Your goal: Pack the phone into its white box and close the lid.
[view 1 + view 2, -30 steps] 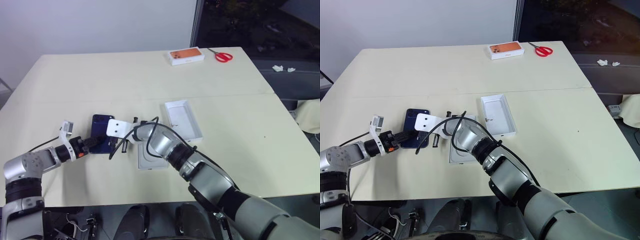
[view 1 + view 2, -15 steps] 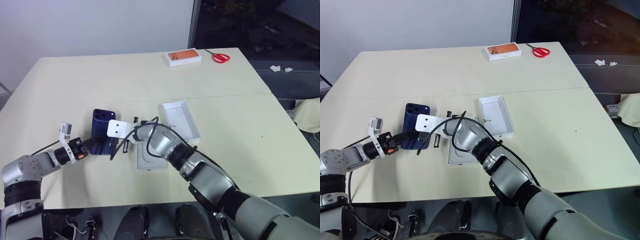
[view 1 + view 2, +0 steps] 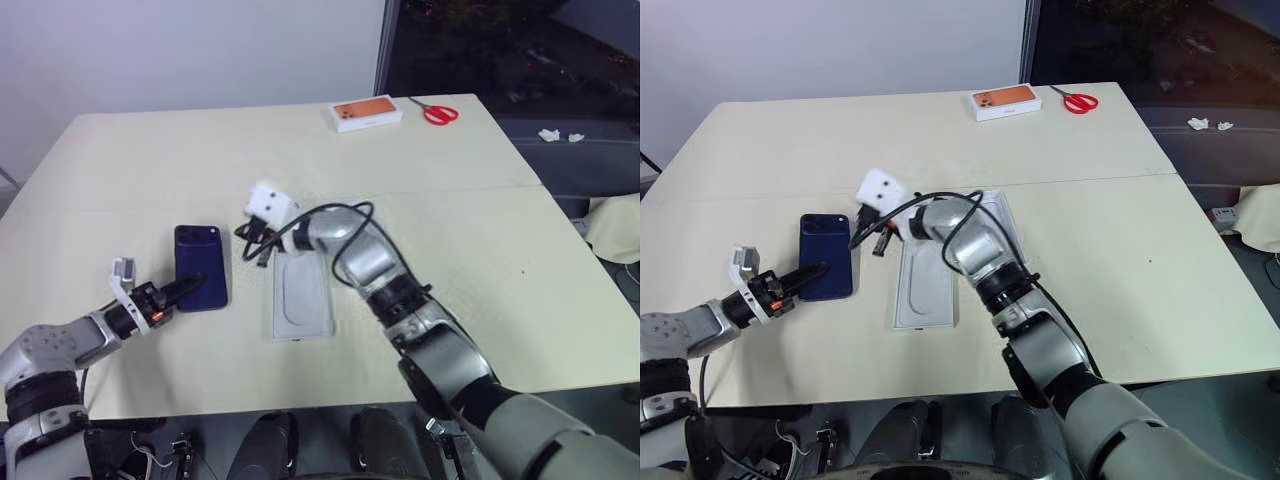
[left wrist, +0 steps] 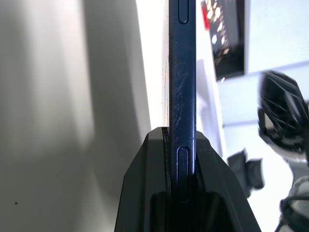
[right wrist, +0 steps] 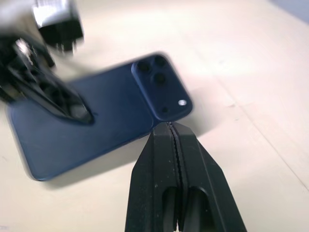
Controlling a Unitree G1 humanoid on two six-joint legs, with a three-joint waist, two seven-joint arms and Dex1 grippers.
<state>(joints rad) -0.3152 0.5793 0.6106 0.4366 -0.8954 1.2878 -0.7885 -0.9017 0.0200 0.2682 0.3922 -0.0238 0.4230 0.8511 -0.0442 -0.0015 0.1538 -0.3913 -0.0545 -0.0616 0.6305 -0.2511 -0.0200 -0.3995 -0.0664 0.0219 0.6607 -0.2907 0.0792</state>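
The dark navy phone (image 3: 200,278) is back-up on the left of the table, its camera cluster at the far corner. My left gripper (image 3: 188,287) is shut on its left edge; in the left wrist view the phone (image 4: 182,72) runs edge-on between the two fingers (image 4: 145,193). My right gripper (image 5: 170,126) is shut and empty, hovering beside the phone's (image 5: 91,121) camera corner, apart from it. To the right of the phone lies the white box (image 3: 302,295) with its moulded insert. My right arm hides most of the lid (image 3: 1016,235).
A white box with an orange top (image 3: 362,113) and red scissors (image 3: 443,114) lie at the table's far edge. A black cable (image 3: 345,215) loops over my right wrist. The right half of the table (image 3: 480,260) has free room.
My left gripper has shut on the phone's left edge. My right gripper has lifted up and to the right, off the phone. The phone has shifted slightly toward me.
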